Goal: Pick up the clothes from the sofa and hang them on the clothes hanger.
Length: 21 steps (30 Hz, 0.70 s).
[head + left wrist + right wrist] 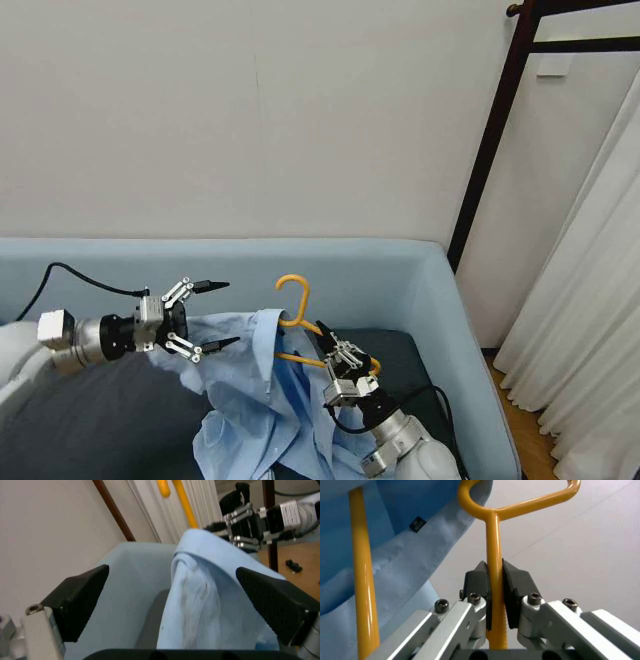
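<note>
Head view: the pale blue sofa (pixel 380 272) runs across the near part of the scene, its dark seat cushion (pixel 90 425) carrying the lower folds of a light blue shirt (pixel 250 410). The shirt's collar end is lifted off the seat and draped on a yellow hanger (pixel 303 300), whose hook stands up in front of the sofa back. The right gripper (pixel 335 350) reaches in from the near right and pinches the hanger just beside the hook. The left gripper (pixel 224 313) comes in from the left with its jaws spread, level with the shirt's raised shoulder; whether a jaw touches the cloth cannot be told. A plain light wall (pixel 250 120) rises behind the sofa. To the far right a dark stand (pixel 490 140) leans up along the wall, with a white curtain (pixel 590 330) hanging beside it and a strip of wooden floor (pixel 518 412) below.

Left wrist view: the two dark jaws stand wide apart, and the shirt hangs in a ridge between them without being pressed. Beyond it the right gripper holds the yellow rod, with the sofa's inner corner, the dark stand and the curtain farther off.

Right wrist view: the black pads are pressed together on the hanger's sloping shoulder just beside the hook. The shirt hangs over the hanger's arm to one side, against the bare wall.
</note>
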{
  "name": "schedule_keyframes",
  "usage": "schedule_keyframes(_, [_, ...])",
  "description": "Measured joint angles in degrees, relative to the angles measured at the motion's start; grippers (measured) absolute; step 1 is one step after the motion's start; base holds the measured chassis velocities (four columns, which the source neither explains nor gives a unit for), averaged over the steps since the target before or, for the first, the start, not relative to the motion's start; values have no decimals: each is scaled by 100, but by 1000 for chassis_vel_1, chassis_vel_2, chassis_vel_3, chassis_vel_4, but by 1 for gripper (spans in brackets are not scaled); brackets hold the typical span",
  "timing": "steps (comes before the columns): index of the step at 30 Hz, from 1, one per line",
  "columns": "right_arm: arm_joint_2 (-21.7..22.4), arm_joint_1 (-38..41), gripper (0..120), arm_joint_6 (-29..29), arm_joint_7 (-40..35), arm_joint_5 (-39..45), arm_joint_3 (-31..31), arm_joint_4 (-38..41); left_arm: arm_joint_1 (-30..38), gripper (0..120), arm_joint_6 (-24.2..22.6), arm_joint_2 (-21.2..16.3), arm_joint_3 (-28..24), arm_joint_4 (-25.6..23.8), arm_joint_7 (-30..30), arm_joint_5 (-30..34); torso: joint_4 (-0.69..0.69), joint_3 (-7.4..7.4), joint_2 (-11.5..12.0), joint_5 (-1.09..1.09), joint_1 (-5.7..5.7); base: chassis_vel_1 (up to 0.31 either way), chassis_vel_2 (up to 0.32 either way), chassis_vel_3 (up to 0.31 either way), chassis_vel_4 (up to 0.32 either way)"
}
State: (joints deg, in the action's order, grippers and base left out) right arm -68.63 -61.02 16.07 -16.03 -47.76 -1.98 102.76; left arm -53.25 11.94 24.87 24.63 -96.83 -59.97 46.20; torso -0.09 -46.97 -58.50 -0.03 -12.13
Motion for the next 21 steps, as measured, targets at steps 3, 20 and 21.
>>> schedule_keyframes(3, [-23,26,6,17,5,-22,-9,-30,109,100,-77,31,-68,128,-123,-73,3,0,0,0,0,0,0,0,0])
schedule_keyframes(20, [-283,56,6,256,-20,-344,109,-187,1396,57,-539,486,-1196,964,-1136,-897,2,0,0,2,0,0,0,0,0])
schedule_keyframes(21, [-284,60,6,256,-24,-344,109,-188,1435,52,-547,513,-1233,997,-1137,-930,2,0,0,2,0,0,0,0,0])
